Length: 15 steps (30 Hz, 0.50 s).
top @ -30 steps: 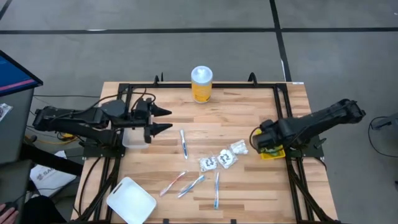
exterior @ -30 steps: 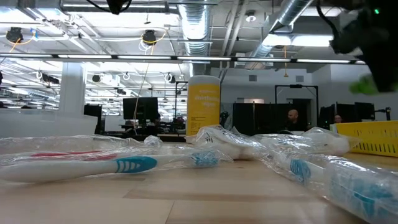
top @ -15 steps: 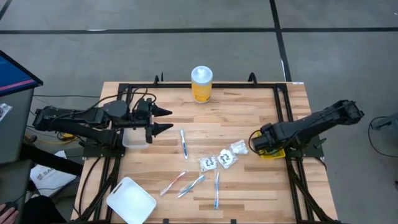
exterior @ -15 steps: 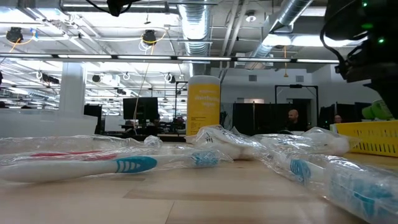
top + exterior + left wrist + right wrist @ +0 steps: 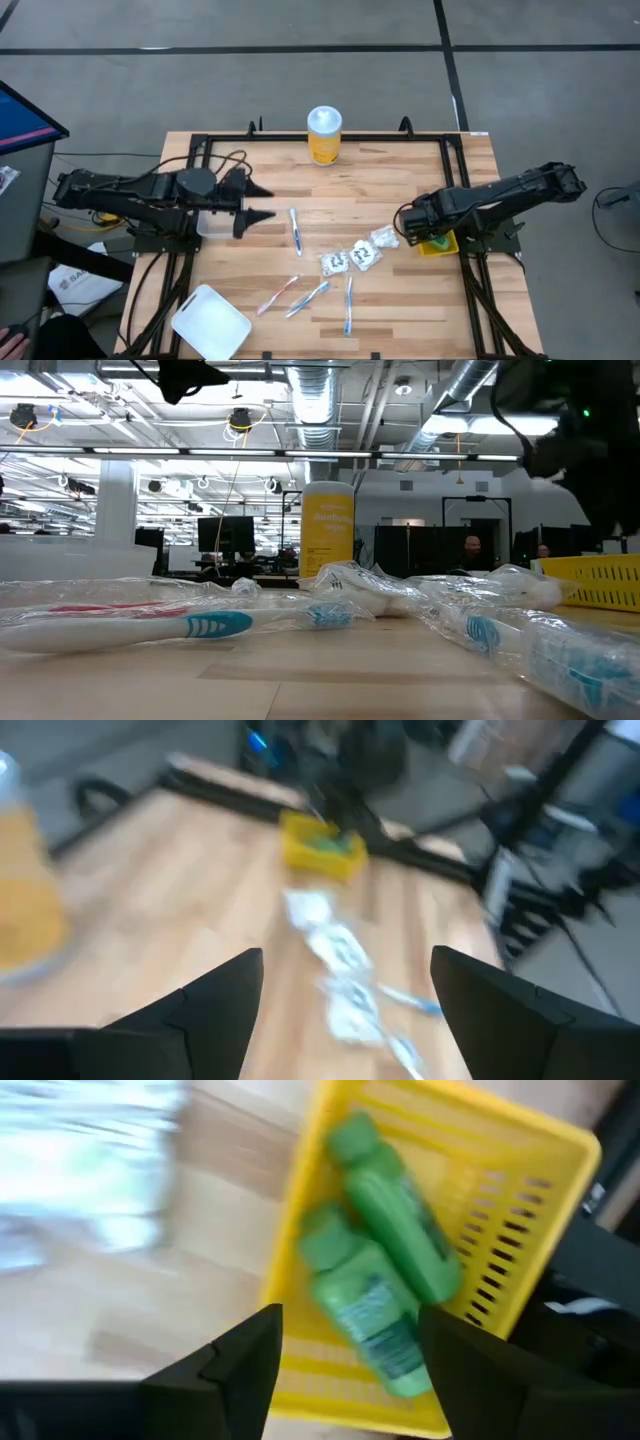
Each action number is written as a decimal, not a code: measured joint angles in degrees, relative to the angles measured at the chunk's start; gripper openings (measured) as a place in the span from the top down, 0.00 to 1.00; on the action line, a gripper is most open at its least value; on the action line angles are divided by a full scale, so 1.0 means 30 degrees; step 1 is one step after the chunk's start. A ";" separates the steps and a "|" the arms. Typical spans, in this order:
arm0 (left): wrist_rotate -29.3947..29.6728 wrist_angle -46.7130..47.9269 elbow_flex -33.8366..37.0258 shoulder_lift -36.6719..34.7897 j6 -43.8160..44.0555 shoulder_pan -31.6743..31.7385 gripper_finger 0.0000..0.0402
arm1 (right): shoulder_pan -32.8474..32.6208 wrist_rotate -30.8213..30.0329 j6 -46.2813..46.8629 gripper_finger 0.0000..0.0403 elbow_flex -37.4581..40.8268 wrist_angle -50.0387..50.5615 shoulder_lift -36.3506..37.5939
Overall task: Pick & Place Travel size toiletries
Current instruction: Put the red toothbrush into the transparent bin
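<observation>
Two small green bottles (image 5: pixel 395 1210) (image 5: pixel 360 1310) lie inside a yellow basket (image 5: pixel 540 1210) at the table's right side (image 5: pixel 440 245). My right gripper (image 5: pixel 345 1375) (image 5: pixel 403 222) is open above the basket, touching nothing. Three crinkly white packets (image 5: pixel 358 255) and several wrapped toothbrushes (image 5: pixel 295 230) (image 5: pixel 308 298) lie flat mid-table. My left gripper (image 5: pixel 264 202) (image 5: pixel 350 1010) hovers open left of the toothbrushes, pointing right.
A tall yellow jar with a white lid (image 5: pixel 324 135) stands near the far edge. A clear container (image 5: pixel 214 222) sits under the left arm, and a white square lid (image 5: pixel 210 321) lies at the near left corner. Black frame rails run along the table's edges.
My right gripper has opened wider over the basket. In the low view a green item below it sank to the basket's rim and no longer shows. My left gripper has shifted slightly toward the near edge.
</observation>
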<state>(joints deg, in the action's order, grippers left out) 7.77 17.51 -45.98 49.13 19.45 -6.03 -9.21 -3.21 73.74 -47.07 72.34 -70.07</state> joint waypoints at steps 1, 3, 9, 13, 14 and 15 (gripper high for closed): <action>-0.0234 0.0290 0.0000 0.0189 0.0172 -0.0449 0.29 | -0.0014 -0.0123 -0.0160 0.45 -0.0441 0.0011 0.0001; -0.0220 0.0802 0.0023 0.0766 0.0743 -0.1661 0.29 | -0.0036 -0.0535 -0.0295 0.47 -0.1311 -0.0007 0.0001; 0.1636 0.0660 -0.0005 0.4559 0.2947 -0.5191 0.29 | -0.0045 -0.1828 -0.0767 0.54 -0.3196 -0.0432 0.0001; 0.2784 0.0650 0.0000 0.7933 0.5238 -0.6570 0.29 | -0.0045 -0.2452 -0.0789 0.56 -0.3607 -0.0618 0.0001; 0.2788 0.0673 0.0000 0.8790 0.5801 -0.6823 0.29 | -0.0045 -0.2459 -0.0790 0.56 -0.3607 -0.0660 0.0001; 0.2790 0.0673 0.0000 0.9635 0.6428 -0.7054 0.29 | -0.0045 -0.2459 -0.0790 0.56 -0.3607 -0.0731 0.0001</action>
<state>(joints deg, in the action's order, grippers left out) 16.14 19.53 -45.98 78.04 38.74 -27.19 -9.34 -10.59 71.37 -57.89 70.14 -70.06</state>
